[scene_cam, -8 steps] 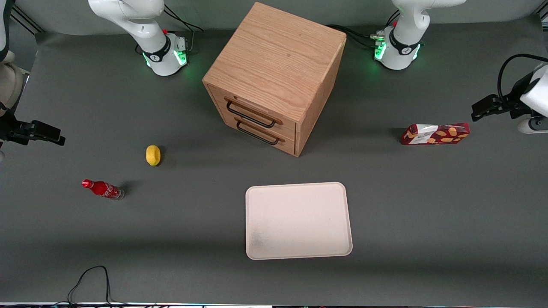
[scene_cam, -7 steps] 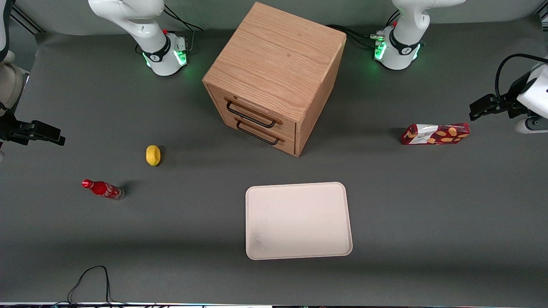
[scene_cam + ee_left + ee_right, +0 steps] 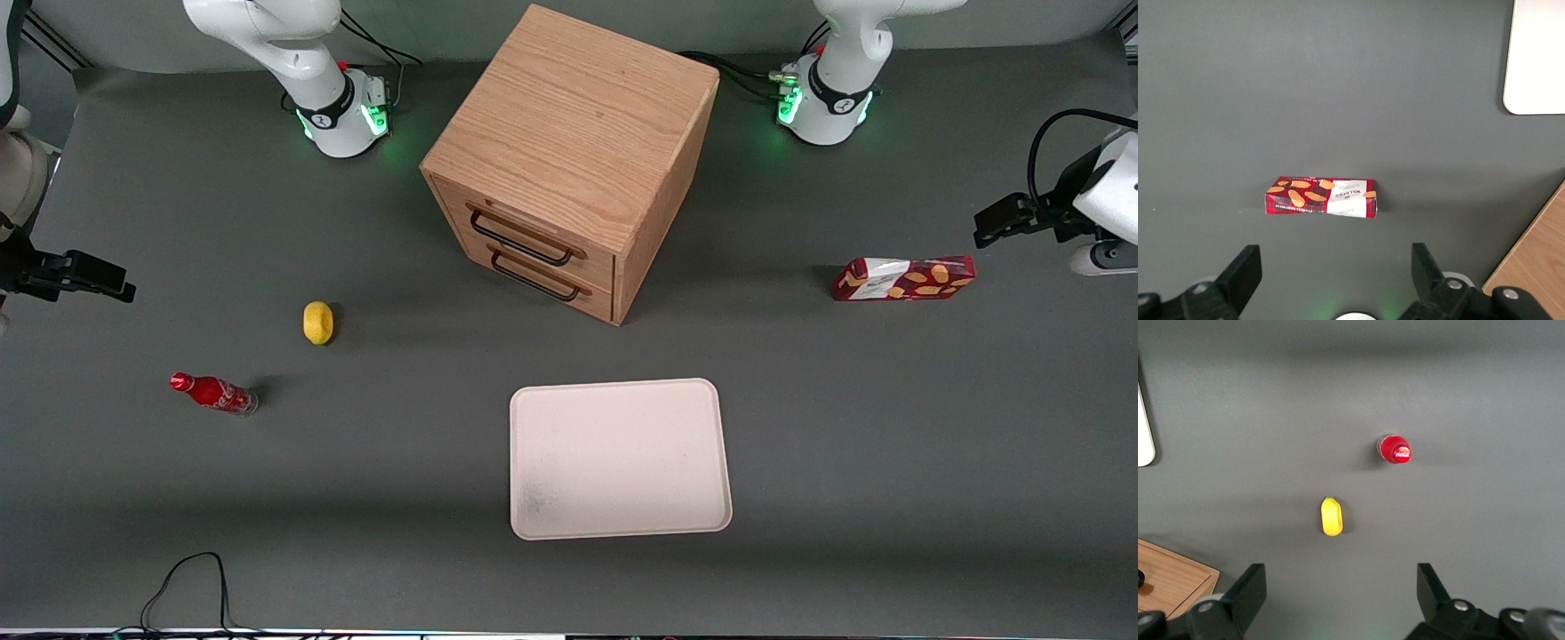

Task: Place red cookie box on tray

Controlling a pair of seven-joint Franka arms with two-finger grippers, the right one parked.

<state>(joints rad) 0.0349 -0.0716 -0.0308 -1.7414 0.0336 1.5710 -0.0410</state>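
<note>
— Red cookie box, the long slim dark-red carton: where?
— On the grey counter, at two o'clock from the cream-white rectangular tray.
— Black two-finger gripper?
— Above the carton, fingers spread apart, empty.

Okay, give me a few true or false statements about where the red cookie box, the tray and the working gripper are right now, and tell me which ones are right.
1. The red cookie box lies on the table, not on the tray. True.
2. The gripper is shut on the box. False: its fingers are open, with the box apart from them and nothing held.
3. The tray has nothing on it. True.
4. The box stands on the wooden drawer cabinet. False: it lies on the table, toward the working arm's end.
5. The lemon touches the red soda bottle. False: they are apart, toward the parked arm's end.
</note>
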